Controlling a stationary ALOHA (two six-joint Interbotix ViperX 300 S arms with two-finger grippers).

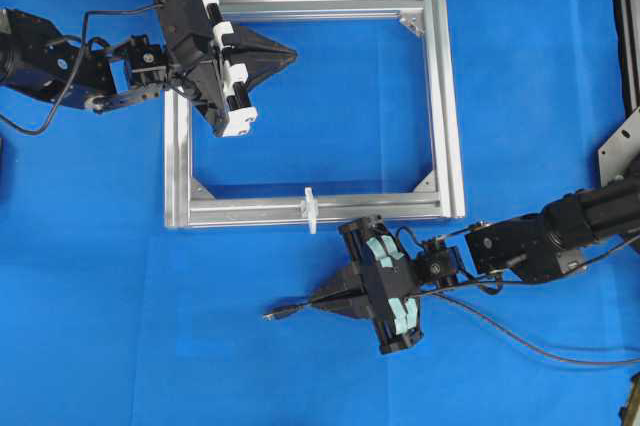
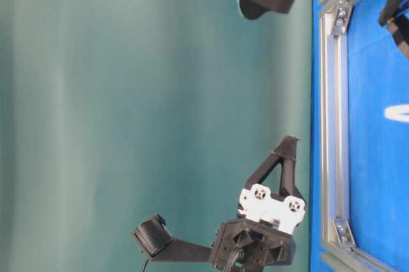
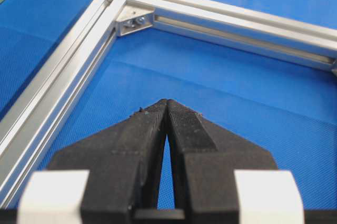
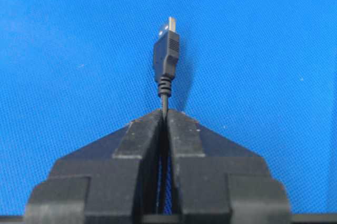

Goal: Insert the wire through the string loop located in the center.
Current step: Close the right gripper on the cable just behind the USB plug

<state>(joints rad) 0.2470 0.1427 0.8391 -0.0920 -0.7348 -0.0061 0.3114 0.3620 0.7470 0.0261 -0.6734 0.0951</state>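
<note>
A blue cloth [image 1: 520,76] covered the whole table, finely woven, its weave plain in the wrist views. It lay mostly flat, with faint creases near the aluminium frame [image 1: 442,96] that rested on it. The frame was silver, rectangular, with triangular brackets [image 1: 411,23] in its corners, and threw a thin shadow on the cloth inside its far rail. Beyond the cloth's edge, in the table-level view, a plain teal wall [image 2: 128,106] filled the background, softly banded with lighter and darker streaks. The light was even and bright, shadows short and soft.
</note>
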